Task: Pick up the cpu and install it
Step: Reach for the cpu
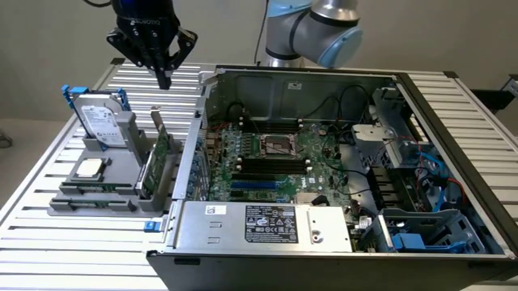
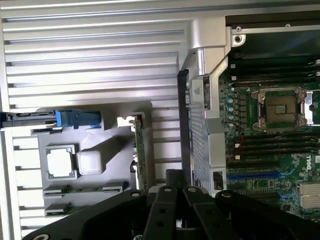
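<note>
The cpu [image 1: 91, 168] [image 2: 61, 162], a small silver square chip, lies flat in a grey holder [image 1: 121, 182] on the slatted table, at the exterior view's left. My gripper [image 1: 164, 80] [image 2: 174, 181] hangs high above the table behind the holder, shut and holding nothing. It is well apart from the cpu. The dark square socket [image 1: 275, 145] [image 2: 282, 107] with its metal frame sits in the middle of the green motherboard inside the open computer case [image 1: 453, 182].
A silver hard drive [image 1: 101, 124] with blue handles stands upright at the back of the holder. A green card [image 1: 162, 154] [image 2: 139, 150] stands on edge in the holder, on the side nearest the case wall. Cables and drive bays fill the case on the exterior view's right.
</note>
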`<state>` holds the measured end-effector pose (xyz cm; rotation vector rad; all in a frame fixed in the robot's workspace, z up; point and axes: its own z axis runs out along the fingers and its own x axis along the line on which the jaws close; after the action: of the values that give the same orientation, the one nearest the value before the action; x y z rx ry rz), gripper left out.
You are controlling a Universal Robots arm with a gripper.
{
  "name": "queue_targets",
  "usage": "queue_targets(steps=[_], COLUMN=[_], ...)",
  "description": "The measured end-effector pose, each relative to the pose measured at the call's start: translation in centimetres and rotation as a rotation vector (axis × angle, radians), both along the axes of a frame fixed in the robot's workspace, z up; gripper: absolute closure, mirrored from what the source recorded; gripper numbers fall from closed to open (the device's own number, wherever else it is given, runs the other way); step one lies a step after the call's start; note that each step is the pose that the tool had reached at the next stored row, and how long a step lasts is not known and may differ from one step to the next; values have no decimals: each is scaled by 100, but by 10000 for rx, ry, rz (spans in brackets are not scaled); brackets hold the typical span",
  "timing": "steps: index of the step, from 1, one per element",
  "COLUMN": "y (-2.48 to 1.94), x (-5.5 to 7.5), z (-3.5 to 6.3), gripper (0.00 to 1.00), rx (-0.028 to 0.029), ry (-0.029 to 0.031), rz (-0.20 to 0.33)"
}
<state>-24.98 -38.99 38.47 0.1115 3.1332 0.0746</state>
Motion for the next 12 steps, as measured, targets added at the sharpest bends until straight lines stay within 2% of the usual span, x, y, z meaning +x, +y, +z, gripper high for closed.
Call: queue_targets(steps=[12], y=[27], x=[-544], z=[-77], gripper=[89], rx=[0], ry=[0], rz=[-1])
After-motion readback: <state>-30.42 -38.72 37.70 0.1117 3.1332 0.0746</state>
